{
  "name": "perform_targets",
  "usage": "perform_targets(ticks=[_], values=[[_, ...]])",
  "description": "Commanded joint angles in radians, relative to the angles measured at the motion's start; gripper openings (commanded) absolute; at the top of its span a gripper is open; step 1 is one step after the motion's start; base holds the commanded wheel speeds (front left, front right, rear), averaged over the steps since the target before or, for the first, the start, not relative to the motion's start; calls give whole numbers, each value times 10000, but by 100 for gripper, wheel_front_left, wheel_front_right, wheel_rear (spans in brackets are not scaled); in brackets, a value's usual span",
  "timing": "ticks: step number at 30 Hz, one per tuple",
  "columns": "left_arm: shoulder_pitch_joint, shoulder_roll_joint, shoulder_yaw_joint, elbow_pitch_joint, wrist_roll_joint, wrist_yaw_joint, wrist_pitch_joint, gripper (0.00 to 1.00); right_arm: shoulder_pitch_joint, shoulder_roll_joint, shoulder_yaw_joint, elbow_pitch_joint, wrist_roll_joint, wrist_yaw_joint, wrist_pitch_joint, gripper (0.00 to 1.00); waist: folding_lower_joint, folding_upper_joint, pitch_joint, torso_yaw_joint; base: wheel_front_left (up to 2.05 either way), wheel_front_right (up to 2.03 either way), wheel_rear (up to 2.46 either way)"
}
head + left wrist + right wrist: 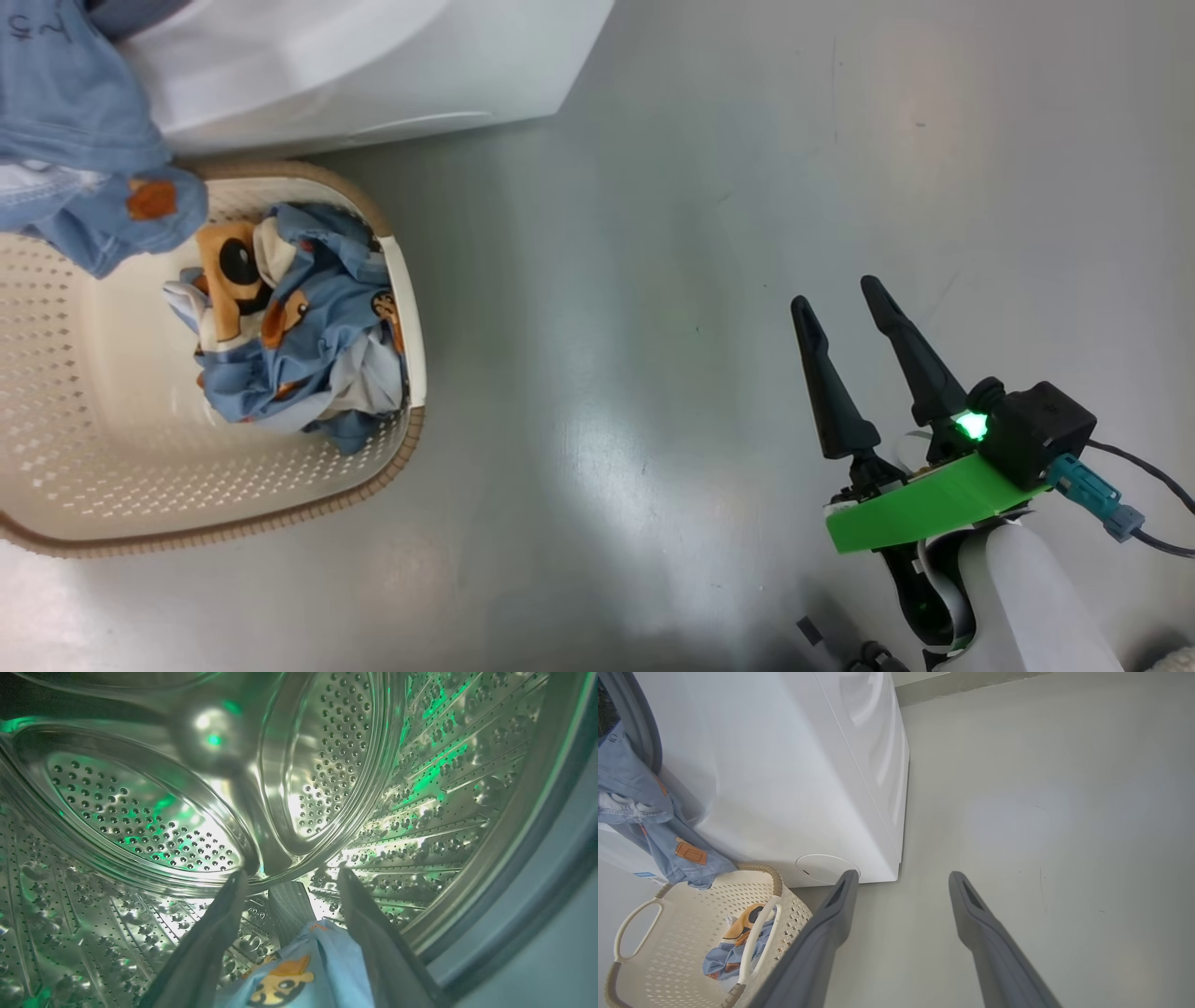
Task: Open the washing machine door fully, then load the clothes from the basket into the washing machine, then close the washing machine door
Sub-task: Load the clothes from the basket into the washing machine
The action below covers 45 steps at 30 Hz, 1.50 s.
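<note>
Clothes (pixel 299 355) split between basket (pixel 93 467) and washing machine (pixel 784 765).
One light-blue piece (pixel 640 807) is hanging from the machine's opening, above the basket standing at its front. Inside its drum (pixel 140 812) the left gripper (pixel 292 873) is holding its fingers apart, blue fabric (pixel 327 961) lying between them. The right gripper (pixel 837 292) is hovering beside the machine, fingers spread too.

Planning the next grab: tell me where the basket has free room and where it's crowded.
Free: the basket's left half, between its brown rim and the clothes pile; the grey floor between basket and right gripper. Crowded: the basket's right end with the pile; its upper-left corner under the hanging garment.
</note>
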Motion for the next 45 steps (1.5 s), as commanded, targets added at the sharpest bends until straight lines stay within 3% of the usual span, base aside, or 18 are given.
perform_targets(ticks=[1,13,23,33,45], values=[[508,537,316,-538,-81,-19,-51,100,128,3,161,-157,-113,17,-48,100,0,0,-87,58,0,0,0],[3759,371,1368,-2874,-561,347,-51,100,190,3,152,-163,-61,17,-48,100,0,0,-290,241,0,0,0],[6015,-63,2115,-4023,-653,648,-51,100,168,3,167,-138,-94,17,-48,100,0,0,-441,341,0,0,0],[7933,-298,2579,-4596,-288,657,-51,100,178,3,226,-107,-206,17,-48,100,0,0,-567,331,0,0,0],[9486,-1011,2867,-4634,-223,637,-51,100,153,3,225,-124,-220,17,-48,100,0,0,-615,325,0,0,0]])
